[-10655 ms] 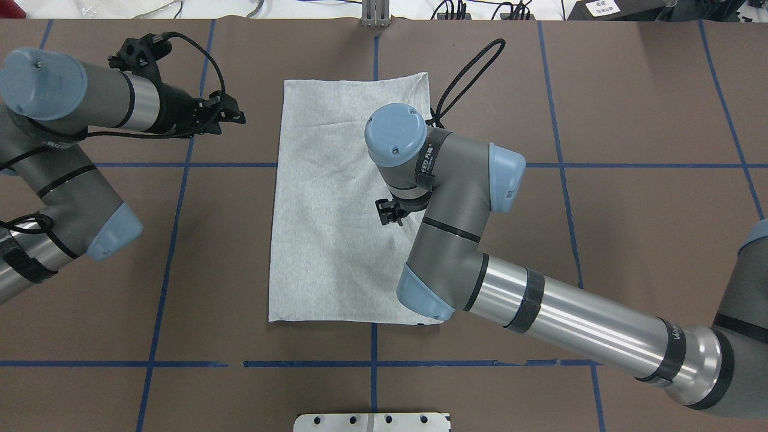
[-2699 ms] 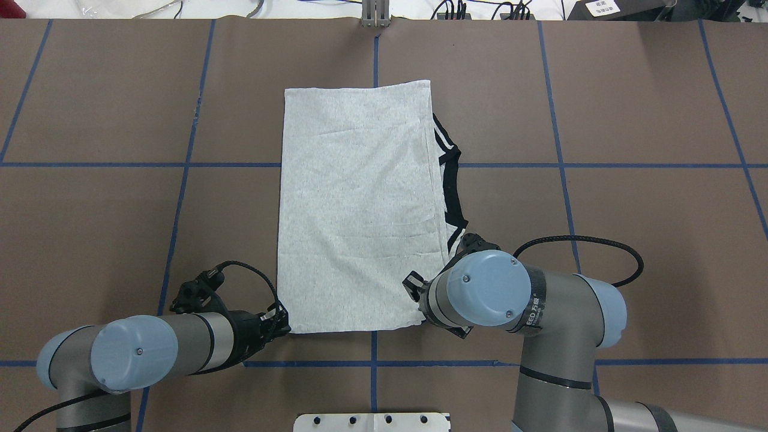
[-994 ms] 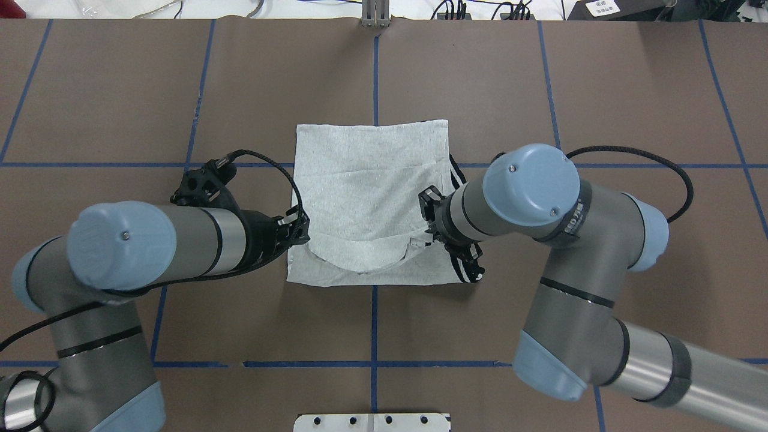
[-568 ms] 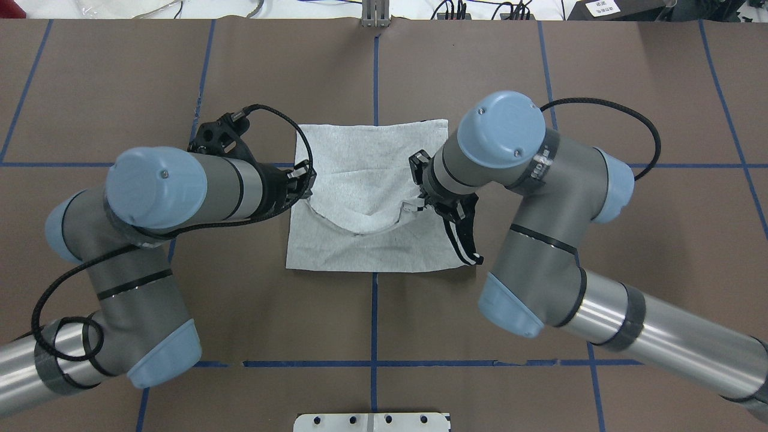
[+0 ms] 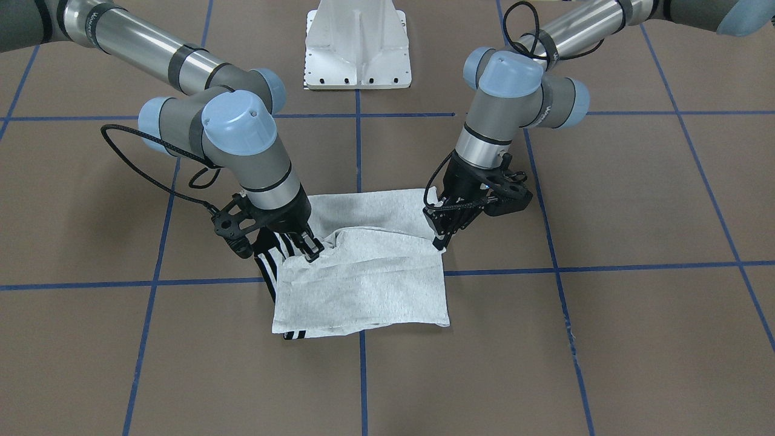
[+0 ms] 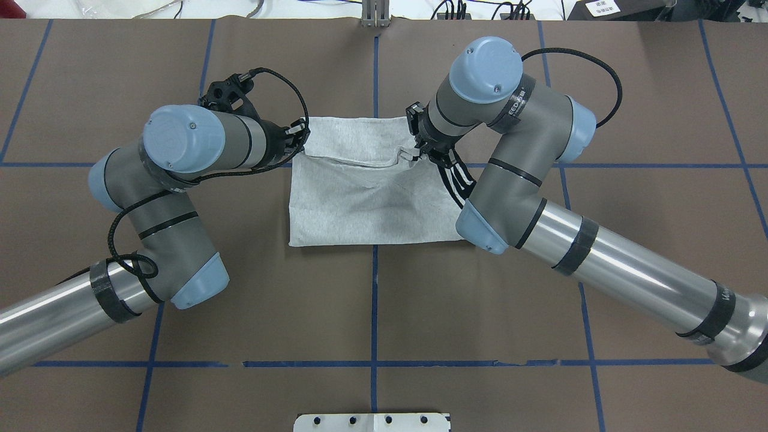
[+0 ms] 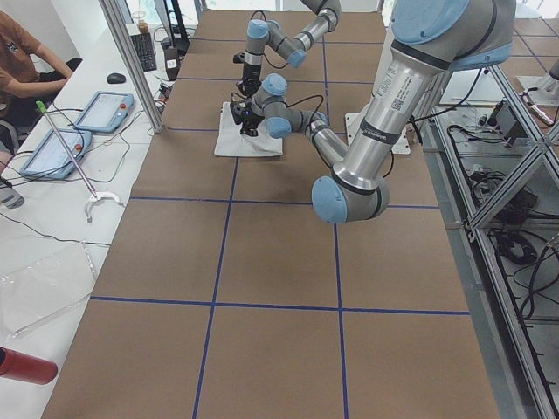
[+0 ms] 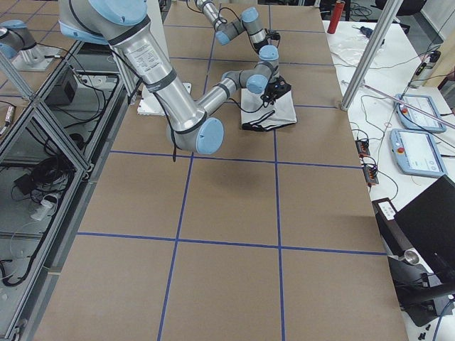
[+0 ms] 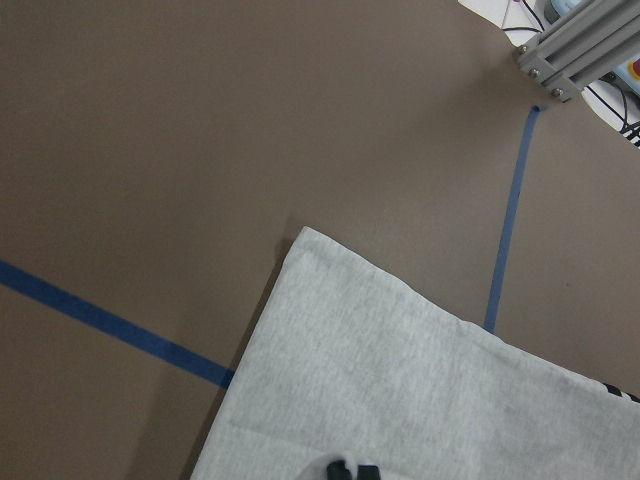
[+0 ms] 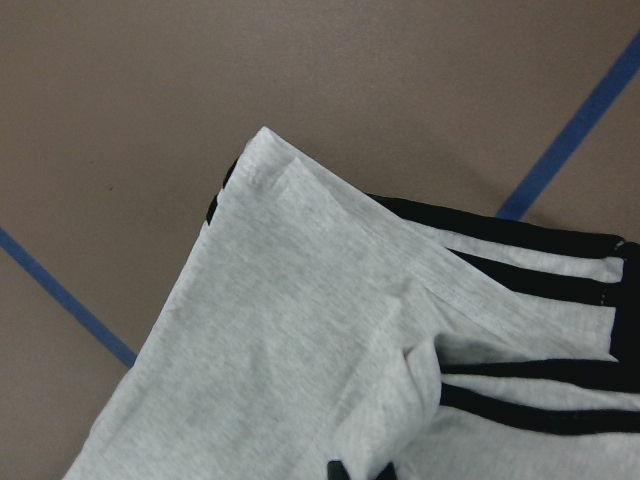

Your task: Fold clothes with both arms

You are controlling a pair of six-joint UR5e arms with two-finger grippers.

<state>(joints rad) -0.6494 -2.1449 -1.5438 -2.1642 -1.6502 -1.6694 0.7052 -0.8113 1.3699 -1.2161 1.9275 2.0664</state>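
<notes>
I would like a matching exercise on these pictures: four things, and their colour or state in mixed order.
1. left gripper
2. right gripper
3. T-shirt
4. tape lines

A. blue, in a grid
B. grey, partly folded over
C. opening at the edge beside the black stripes
D. shut on the plain grey corner

Pairs: 1-D, 2-C, 3-B, 4-A.

Both reaching out, elbows bent outward: my left arm (image 6: 150, 198), my right arm (image 6: 630, 282). Left gripper (image 6: 302, 133) tips down and inward, fingers pinched tight on the T-shirt (image 6: 360, 210) edge, wrist close behind. Level with it, well apart, right gripper (image 6: 418, 153) points steeply down, opening to let go of the same edge, wrist stacked right above.
</notes>
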